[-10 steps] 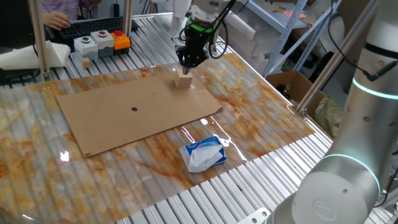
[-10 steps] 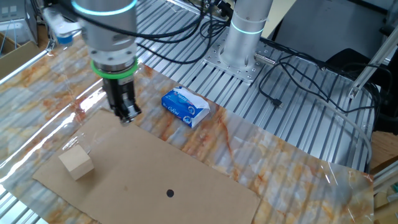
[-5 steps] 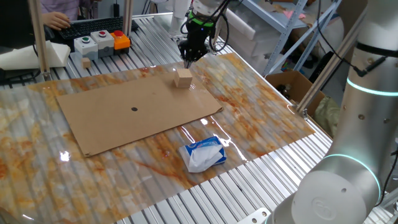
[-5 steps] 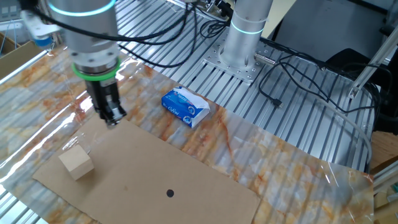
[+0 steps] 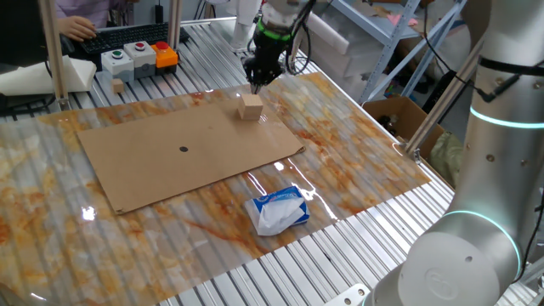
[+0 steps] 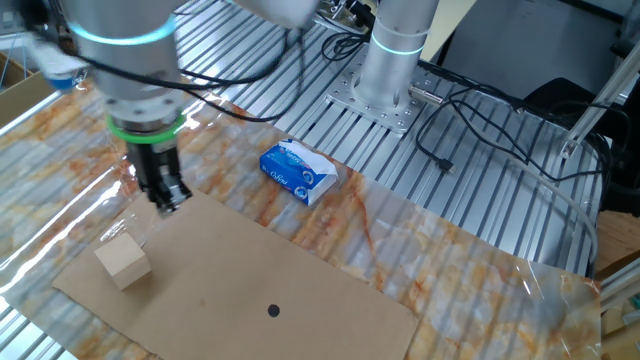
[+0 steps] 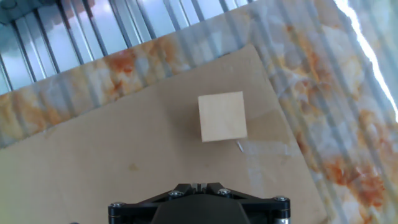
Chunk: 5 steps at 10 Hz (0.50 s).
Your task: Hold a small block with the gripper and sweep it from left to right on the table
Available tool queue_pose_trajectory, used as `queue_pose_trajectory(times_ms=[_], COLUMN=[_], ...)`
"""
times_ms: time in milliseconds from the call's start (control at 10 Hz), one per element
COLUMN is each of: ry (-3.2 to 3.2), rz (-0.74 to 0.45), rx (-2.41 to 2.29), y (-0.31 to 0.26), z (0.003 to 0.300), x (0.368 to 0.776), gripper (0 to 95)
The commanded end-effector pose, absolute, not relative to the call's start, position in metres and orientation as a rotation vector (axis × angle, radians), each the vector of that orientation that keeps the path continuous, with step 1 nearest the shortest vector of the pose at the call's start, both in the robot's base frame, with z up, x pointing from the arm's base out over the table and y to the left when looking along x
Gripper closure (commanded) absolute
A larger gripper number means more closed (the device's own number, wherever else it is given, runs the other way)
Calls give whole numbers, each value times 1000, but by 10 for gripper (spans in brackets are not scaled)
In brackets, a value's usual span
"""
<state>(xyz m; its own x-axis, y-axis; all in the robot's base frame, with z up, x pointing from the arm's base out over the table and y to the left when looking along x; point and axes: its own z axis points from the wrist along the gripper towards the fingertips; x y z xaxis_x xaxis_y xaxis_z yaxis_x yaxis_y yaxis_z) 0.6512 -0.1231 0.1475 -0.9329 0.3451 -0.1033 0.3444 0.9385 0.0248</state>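
The small block (image 5: pixel 250 107) is a plain tan wooden cube. It rests near the far corner of the brown cardboard sheet (image 5: pixel 187 149) on the marbled table (image 5: pixel 357 153). The gripper (image 5: pixel 256 78) hangs in the air behind the block, apart from it, with its jaws together and nothing between them. In the other fixed view the gripper (image 6: pixel 166 203) is above the cardboard's edge, up and right of the block (image 6: pixel 123 264). In the hand view the block (image 7: pixel 222 116) lies ahead of the closed gripper (image 7: pixel 196 186).
A white-and-blue soft packet (image 5: pixel 278 211) lies on the table by the cardboard's near edge, also seen in the other fixed view (image 6: pixel 298 170). A button box (image 5: pixel 140 56) stands at the back. An open cardboard box (image 5: pixel 395 115) sits off the right side. The arm's base (image 6: pixel 395 60) is bolted to the slatted frame.
The gripper has drawn back from the block toward the table's far edge. The block has stayed in place on the cardboard.
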Motion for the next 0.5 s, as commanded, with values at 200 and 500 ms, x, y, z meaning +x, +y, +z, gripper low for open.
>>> queue_pose_trajectory(times_ms=[200, 500], ry=[3025, 3022], rz=[51, 103], rx=[492, 510], y=[-127, -127], z=[143, 135], x=[652, 651], gripper=[950, 950])
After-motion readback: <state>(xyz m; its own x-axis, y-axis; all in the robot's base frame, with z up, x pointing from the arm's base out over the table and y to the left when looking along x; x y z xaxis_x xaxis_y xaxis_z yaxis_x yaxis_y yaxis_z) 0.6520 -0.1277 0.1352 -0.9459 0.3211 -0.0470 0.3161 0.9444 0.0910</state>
